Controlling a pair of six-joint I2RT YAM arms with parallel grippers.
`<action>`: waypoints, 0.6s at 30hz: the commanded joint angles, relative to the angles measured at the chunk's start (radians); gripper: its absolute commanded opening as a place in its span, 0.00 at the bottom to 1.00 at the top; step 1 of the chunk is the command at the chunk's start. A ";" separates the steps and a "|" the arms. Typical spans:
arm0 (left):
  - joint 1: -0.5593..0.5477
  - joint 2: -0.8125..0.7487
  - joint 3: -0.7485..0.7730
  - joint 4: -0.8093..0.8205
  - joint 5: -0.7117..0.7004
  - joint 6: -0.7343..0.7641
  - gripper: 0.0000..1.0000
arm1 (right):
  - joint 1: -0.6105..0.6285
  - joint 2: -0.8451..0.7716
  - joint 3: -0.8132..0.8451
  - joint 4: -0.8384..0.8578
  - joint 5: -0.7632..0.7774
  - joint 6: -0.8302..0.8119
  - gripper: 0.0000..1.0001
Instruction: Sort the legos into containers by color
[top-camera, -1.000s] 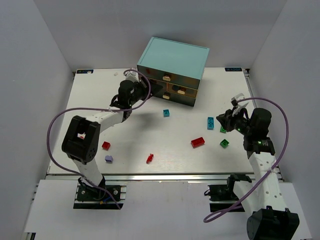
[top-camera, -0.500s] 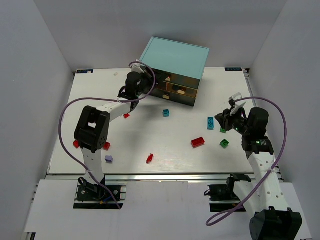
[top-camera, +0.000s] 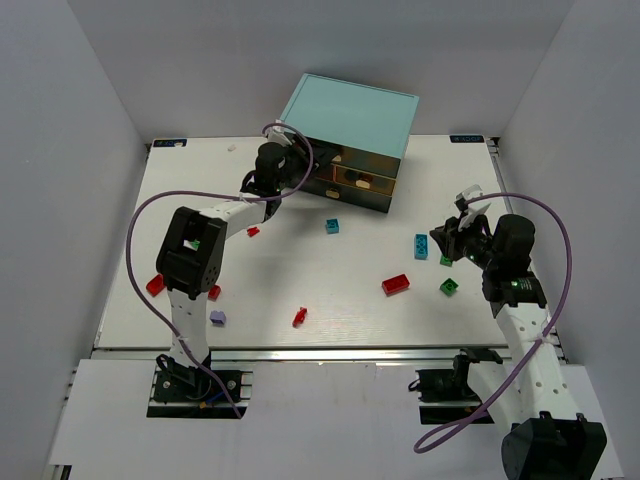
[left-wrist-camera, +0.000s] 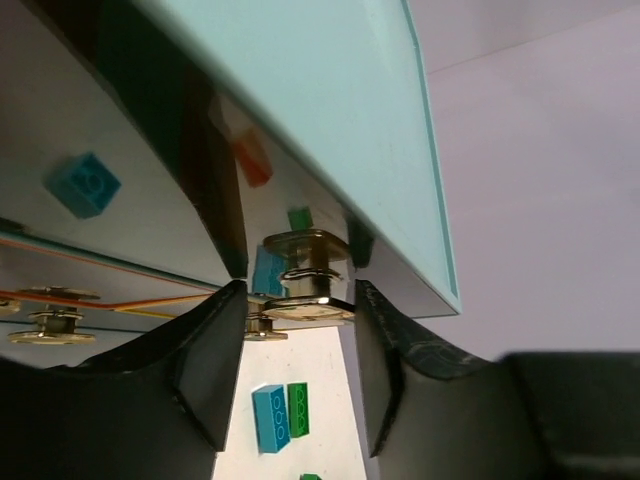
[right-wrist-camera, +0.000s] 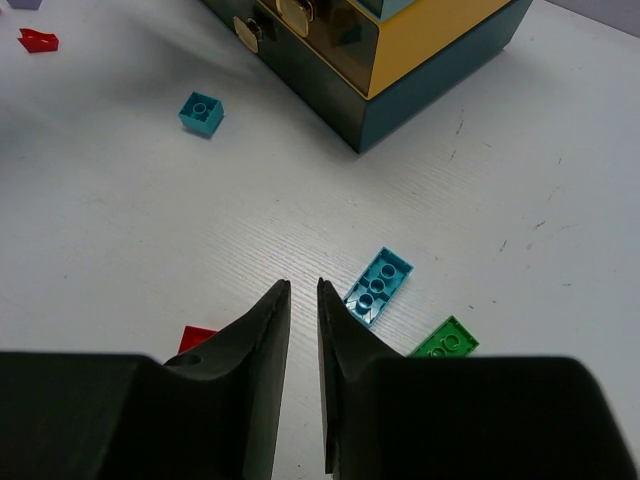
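The light-teal cabinet (top-camera: 348, 118) stands at the back of the table, with its small drawers (top-camera: 350, 178) facing the arms. My left gripper (top-camera: 288, 162) is at the top drawer. In the left wrist view it (left-wrist-camera: 298, 290) is open, with its fingers on either side of the tan handle (left-wrist-camera: 305, 300). My right gripper (top-camera: 450, 240) hovers by a long teal brick (top-camera: 421, 245) and a green brick (top-camera: 446, 260). In the right wrist view it (right-wrist-camera: 303, 285) is shut and empty, just left of the teal brick (right-wrist-camera: 378, 286).
Loose on the table are a small teal brick (top-camera: 332, 226), a green brick (top-camera: 449, 287), red bricks (top-camera: 395, 284) (top-camera: 299, 317) (top-camera: 253, 231) (top-camera: 155, 284) (top-camera: 213, 292) and a lavender brick (top-camera: 218, 318). White walls enclose the table on three sides.
My left gripper has moved right and back to the cabinet's top drawer handle. The arm's swing uncovered a red brick at the left. The right arm barely moved.
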 joint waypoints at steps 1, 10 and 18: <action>-0.004 0.000 0.042 0.010 -0.038 -0.001 0.55 | 0.003 -0.002 -0.012 0.053 0.014 -0.003 0.22; -0.004 -0.035 -0.006 0.041 -0.021 -0.016 0.29 | 0.004 -0.006 -0.016 0.056 0.014 -0.003 0.20; -0.004 -0.165 -0.147 0.069 0.002 -0.004 0.26 | 0.004 -0.006 -0.019 0.060 0.014 -0.003 0.20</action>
